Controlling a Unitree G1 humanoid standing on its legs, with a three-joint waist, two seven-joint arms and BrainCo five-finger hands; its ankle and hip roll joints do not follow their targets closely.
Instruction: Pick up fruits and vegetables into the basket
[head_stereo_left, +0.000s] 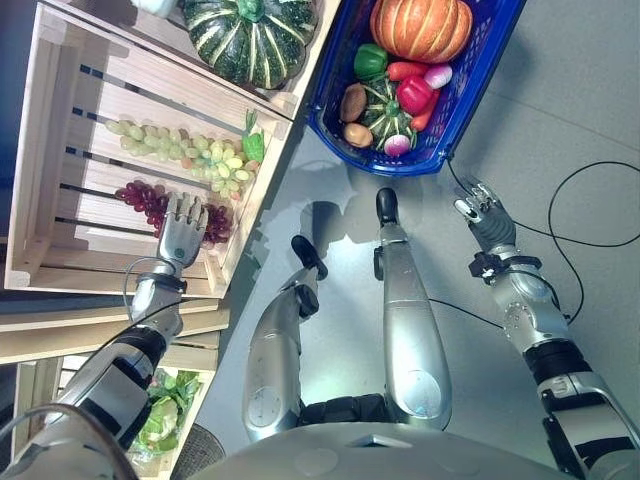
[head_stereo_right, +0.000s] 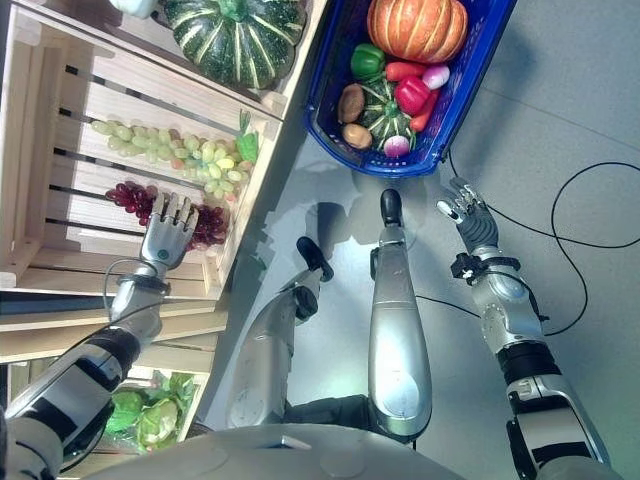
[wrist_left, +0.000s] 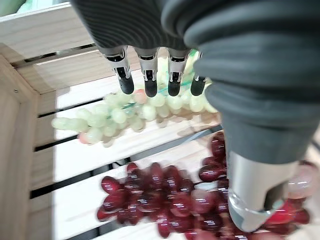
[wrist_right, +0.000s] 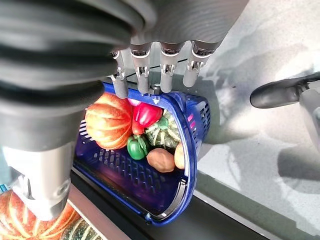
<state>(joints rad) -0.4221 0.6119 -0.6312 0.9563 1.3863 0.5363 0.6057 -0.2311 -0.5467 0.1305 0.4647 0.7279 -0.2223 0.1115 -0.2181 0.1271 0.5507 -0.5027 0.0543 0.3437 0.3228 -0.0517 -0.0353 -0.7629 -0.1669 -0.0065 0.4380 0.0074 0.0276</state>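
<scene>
So my left hand is sitting over the wooden crate, fingers out straight, hovering right above the red grapes. From the left wrist cam the thumb looks down by that red bunch, but I can't tell if it's actually touching, and nothing is gripped. The green grapes lie just past the fingertips on the slats, next to a small green leafy thing.

Right hand hangs over the grey floor, relaxed and empty, just short of the blue basket. The basket holds an orange pumpkin, a green pepper, a red pepper, a little striped squash and a couple of brown potatoes. A big green striped squash sits on the crate's upper shelf.
</scene>
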